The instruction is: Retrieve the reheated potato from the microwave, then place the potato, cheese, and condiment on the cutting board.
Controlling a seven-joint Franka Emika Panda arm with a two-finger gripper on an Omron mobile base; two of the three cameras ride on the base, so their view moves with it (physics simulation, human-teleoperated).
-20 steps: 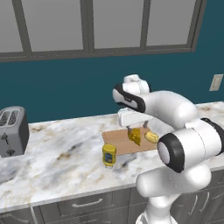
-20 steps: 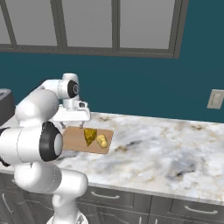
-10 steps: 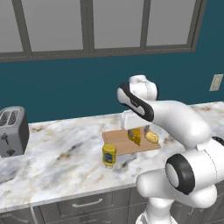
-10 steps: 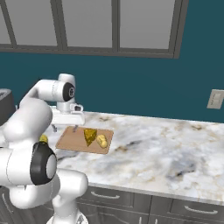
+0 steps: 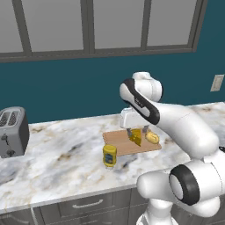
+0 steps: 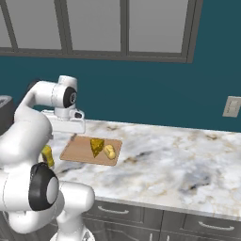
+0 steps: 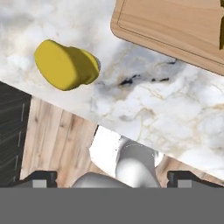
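Swinging left off the board (image 5: 127,143), my tool (image 5: 137,132) hangs released above it. Potato (image 5: 152,138) and cheese (image 5: 136,139) lie there; the jar (image 5: 109,155) stands on the tabletop (image 5: 61,162) just beside. Rigid, smooth, probably light: grip its sides below the lid.

The arm rises from the base, bends at a dark elbow joint and reaches forward, its upper link sloping up to a rounded wrist. From there the hand drops straight down, the white block of the gripper (image 5: 137,130) hanging below the wrist with its two dark fingers (image 5: 128,133) pointing downward. The jaws stand wide apart (as wide as they look able to go), with nothing between them. In the hand view the two finger tips (image 7: 40,177) sit far apart at the bottom corners.
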